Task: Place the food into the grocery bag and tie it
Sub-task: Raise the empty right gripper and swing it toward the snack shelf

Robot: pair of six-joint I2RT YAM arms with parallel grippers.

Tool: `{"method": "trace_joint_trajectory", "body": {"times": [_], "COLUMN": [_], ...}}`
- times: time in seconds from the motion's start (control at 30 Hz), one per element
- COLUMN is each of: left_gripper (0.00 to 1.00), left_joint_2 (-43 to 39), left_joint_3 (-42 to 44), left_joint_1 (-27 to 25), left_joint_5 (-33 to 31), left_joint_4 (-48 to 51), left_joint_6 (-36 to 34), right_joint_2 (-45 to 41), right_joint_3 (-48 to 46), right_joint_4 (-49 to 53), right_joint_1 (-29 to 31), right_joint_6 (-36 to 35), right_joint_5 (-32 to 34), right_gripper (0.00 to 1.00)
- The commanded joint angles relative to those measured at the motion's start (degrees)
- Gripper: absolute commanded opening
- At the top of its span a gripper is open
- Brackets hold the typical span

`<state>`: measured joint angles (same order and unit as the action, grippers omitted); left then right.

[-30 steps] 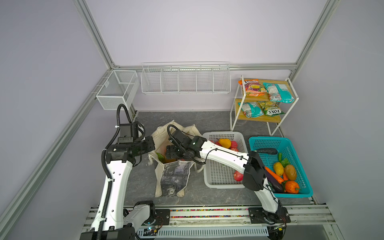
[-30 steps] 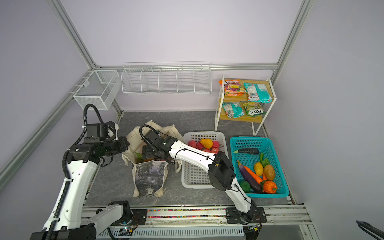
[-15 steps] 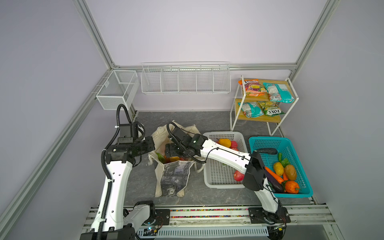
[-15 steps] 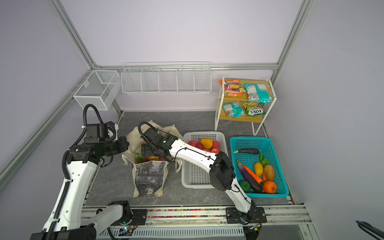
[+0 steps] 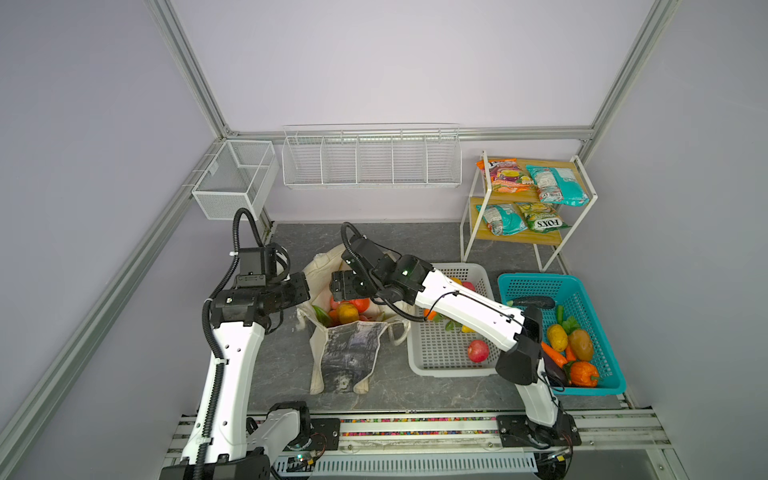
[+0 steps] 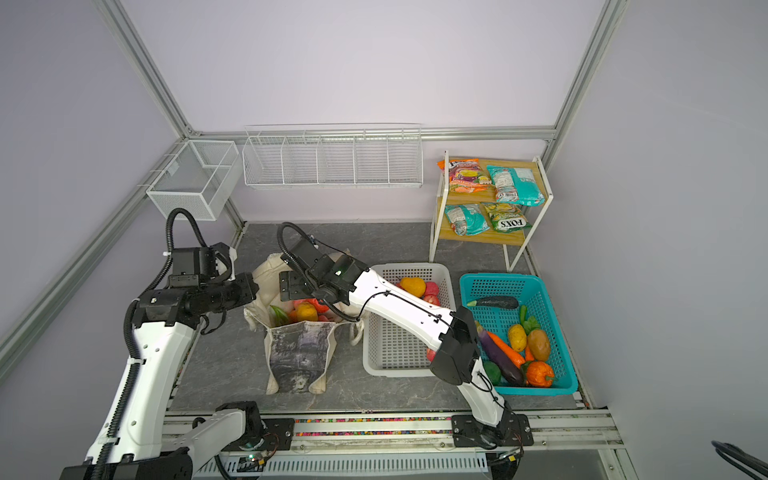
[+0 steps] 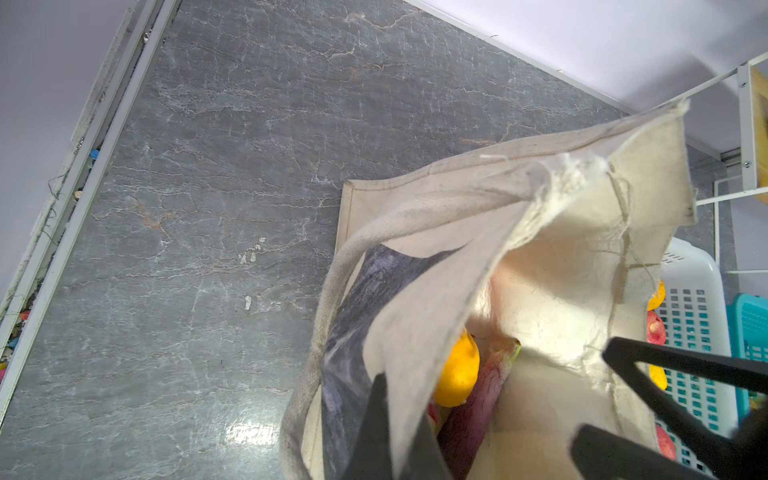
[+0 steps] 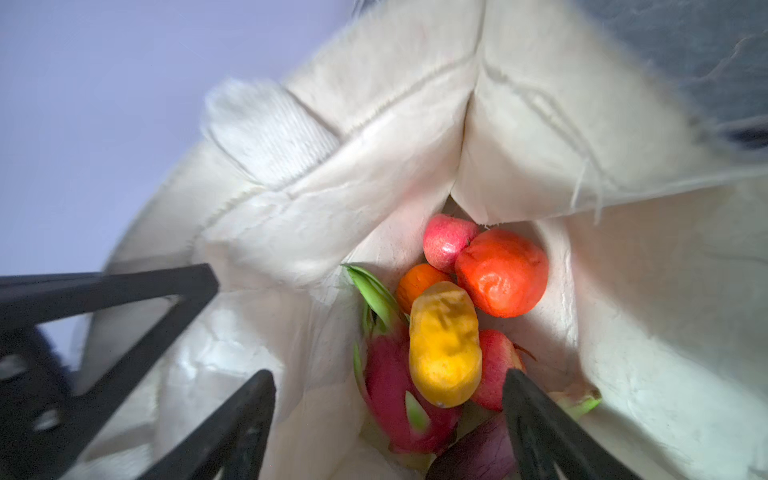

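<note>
In both top views the cream canvas grocery bag (image 5: 347, 353) sits just left of centre, with its printed panel toward the lower edge of the frame and its mouth gaping upward. The left gripper (image 5: 306, 288) is clamped tight on the bag's left rim, pinching the canvas edge (the cloth would likely slump over the opening otherwise), so the mouth is held wide. The right gripper (image 8: 386, 374) hangs over that mouth with its jaws spread wide and nothing between them. Directly below it, piled in the bottom of the bag, lie a yellow mango (image 8: 444, 345), a pink dragon fruit (image 8: 390, 399), a red apple (image 8: 446, 243) and an orange-red fruit (image 8: 500, 272). More fruit waits in the white perforated basket (image 5: 440, 361) right of the bag, so I judge the loading unfinished and the handles not yet tied.
</note>
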<state>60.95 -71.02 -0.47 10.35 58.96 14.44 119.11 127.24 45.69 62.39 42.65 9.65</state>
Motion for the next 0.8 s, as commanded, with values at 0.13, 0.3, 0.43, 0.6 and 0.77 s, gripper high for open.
{"method": "trace_joint_trajectory", "body": {"times": [0.13,0.3,0.43,0.6,0.77], "left_gripper": [0.00,0.00,0.00,0.00,0.00], "left_joint_2": [-1.0,-0.8,-0.6,-0.1,0.2], "left_joint_3": [-1.3,-1.3,-1.4,-1.5,-1.6], "left_joint_1": [0.2,0.2,0.3,0.3,0.3], "left_joint_5": [-0.1,-0.1,-0.1,-0.8,-1.8], "left_joint_4": [-0.6,-0.6,-0.7,-0.9,-1.0], "left_joint_6": [-0.2,-0.3,-0.3,-0.6,-1.2], "right_joint_2": [-5.7,-8.1,-10.8,-15.2,-21.5], "right_joint_3": [2.8,4.9,5.1,4.1,0.4], "right_joint_4": [2.8,4.9,5.2,5.6,5.2], "right_joint_1": [0.1,0.2,-0.1,-2.9,-8.4], "right_joint_6": [-4.8,-9.2,-13.6,-17.3,-17.6], "right_joint_5": [5.7,10.8,14.7,18.2,19.3], "right_gripper": [0.88,0.88,0.88,0.88,0.88]}}
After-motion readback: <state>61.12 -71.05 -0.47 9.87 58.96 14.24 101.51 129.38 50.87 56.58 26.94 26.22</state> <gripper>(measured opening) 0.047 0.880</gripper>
